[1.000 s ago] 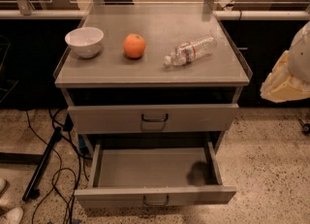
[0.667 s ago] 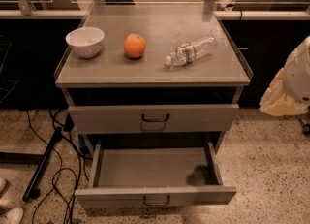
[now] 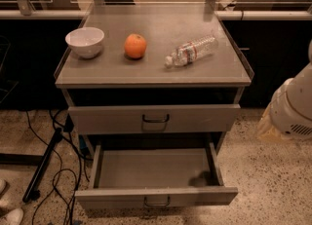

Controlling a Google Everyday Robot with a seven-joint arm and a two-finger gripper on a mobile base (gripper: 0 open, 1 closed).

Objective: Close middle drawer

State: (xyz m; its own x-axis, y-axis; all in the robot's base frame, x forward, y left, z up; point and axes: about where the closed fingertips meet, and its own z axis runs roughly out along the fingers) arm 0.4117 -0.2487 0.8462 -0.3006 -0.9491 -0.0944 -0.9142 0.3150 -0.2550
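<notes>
- My gripper is in view, but I cannot tell whether it is open or closed.
- My white arm (image 3: 292,108) shows, right of the cabinet (image 3: 156,72), cut off at the edge.
- The middle drawer (image 3: 112,197) is pulled far out at the cabinet's front, hiding what lies beneath.

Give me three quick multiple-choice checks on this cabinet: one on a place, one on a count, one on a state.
1. What lies between the bowl and the bottle? A) orange B) cup C) nothing
2. How many things sit on the cabinet top? A) two B) three C) five
3. The middle drawer is: A) shut B) removed C) pulled out

1 A: the orange sits between them.
2 B: bowl, orange, bottle.
3 C: its front juts forward, inside showing.
The gripper is in view; a white robot part shows at right.
</notes>
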